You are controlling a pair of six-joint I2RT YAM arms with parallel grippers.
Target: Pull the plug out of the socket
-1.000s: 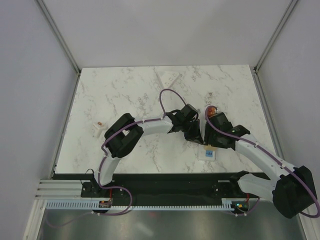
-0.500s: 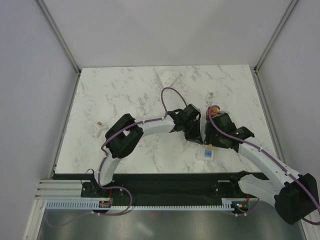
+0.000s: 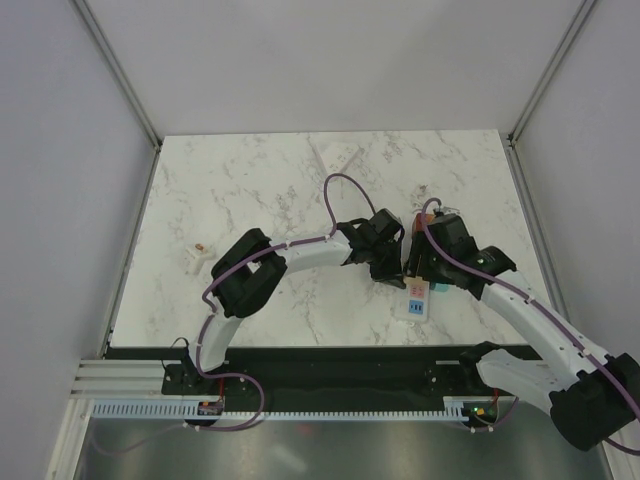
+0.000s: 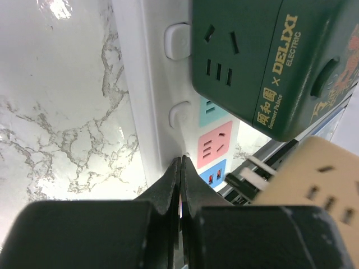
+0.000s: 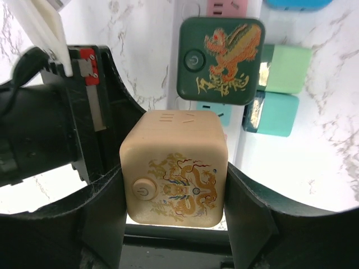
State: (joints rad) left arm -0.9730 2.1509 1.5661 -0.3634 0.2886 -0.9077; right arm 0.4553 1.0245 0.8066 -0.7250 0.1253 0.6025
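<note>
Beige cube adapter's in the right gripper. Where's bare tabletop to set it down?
Bare marble: the far-left stretch between the small white block and the white flat piece at the far edge; also the far-right corner beyond the right gripper holding the beige cube adapter. Crowded: the centre, around the left gripper and power strip.

The left arm (image 3: 300, 252) reaches toward the middle, and the left claw (image 4: 180, 168) is fully closed, fingertips touching. The right arm (image 3: 525, 310) bends inward; the right claw (image 5: 175, 210) clamps a beige cube plug (image 5: 174, 162).
</note>
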